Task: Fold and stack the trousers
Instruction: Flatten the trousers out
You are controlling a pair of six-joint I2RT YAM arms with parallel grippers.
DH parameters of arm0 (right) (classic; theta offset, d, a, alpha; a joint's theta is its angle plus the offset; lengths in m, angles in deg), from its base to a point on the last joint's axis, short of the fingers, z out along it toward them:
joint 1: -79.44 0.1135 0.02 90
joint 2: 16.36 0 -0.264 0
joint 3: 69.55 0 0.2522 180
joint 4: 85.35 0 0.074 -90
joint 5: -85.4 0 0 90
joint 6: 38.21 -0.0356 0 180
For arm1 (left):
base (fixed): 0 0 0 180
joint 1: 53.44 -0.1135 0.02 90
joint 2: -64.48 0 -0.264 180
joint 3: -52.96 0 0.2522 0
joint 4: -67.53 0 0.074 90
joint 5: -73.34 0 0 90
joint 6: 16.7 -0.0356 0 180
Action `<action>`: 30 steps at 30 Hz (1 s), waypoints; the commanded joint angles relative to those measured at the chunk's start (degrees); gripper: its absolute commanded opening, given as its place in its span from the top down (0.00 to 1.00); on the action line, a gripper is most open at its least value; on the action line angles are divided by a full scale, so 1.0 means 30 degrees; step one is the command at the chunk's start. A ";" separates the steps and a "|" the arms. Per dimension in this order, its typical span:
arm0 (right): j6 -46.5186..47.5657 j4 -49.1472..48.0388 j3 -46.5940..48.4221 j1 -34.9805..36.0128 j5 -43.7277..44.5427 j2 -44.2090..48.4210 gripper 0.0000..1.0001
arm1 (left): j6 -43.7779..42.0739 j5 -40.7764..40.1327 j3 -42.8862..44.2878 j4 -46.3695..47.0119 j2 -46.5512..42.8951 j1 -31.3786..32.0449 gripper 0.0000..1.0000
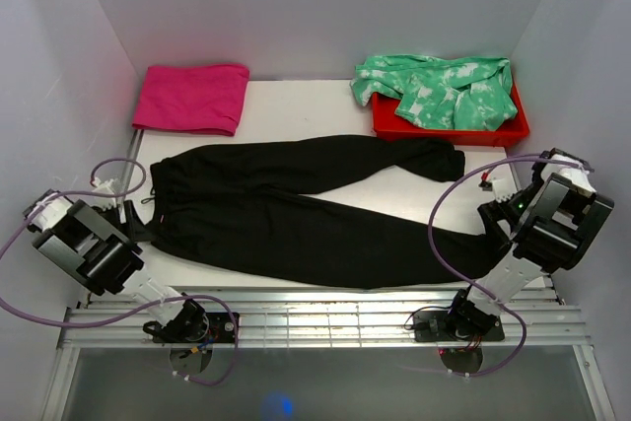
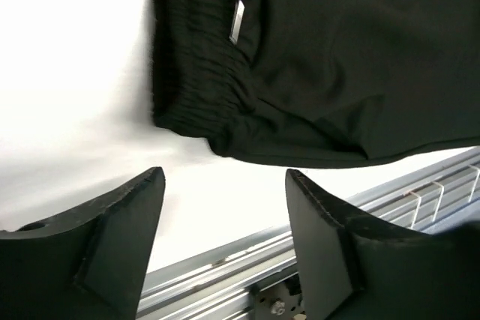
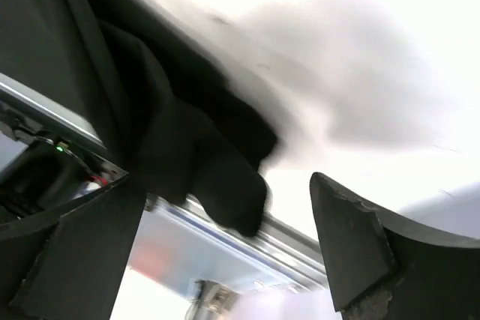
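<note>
Trousers (image 1: 296,209) lie spread full length across the table (image 1: 296,101), waistband at my left, legs splayed rightward (the nearer cuff lies near the front edge). By my judgement no fold is made yet, so everything remains. Left gripper (image 2: 223,185) and right gripper (image 3: 225,185) both gape empty, just beside the cloth.

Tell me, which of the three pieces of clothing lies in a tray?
The green-and-white garment, heaped in the red tray. The black trousers and the pink cloth lie on the white table.
</note>
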 commanded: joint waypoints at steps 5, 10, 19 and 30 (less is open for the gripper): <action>0.0027 0.1194 0.7685 0.0427 -0.3416 -0.0838 0.00 | 0.0120 0.2939 0.6157 -0.1341 0.1682 0.0635 0.22; -0.4205 -0.0789 1.1207 0.1395 -0.7285 -0.2655 0.05 | 0.3772 0.3437 0.9788 -0.0142 0.3912 0.2688 0.22; -1.0609 -0.9078 0.8608 0.5028 -0.8199 -0.4183 0.11 | 0.9056 0.2238 0.8686 0.5303 0.5468 0.6850 0.22; -1.1955 -1.3950 0.8455 0.6114 -0.5560 -0.6231 0.19 | 1.0318 0.2940 0.8478 0.5778 0.6025 0.7203 0.23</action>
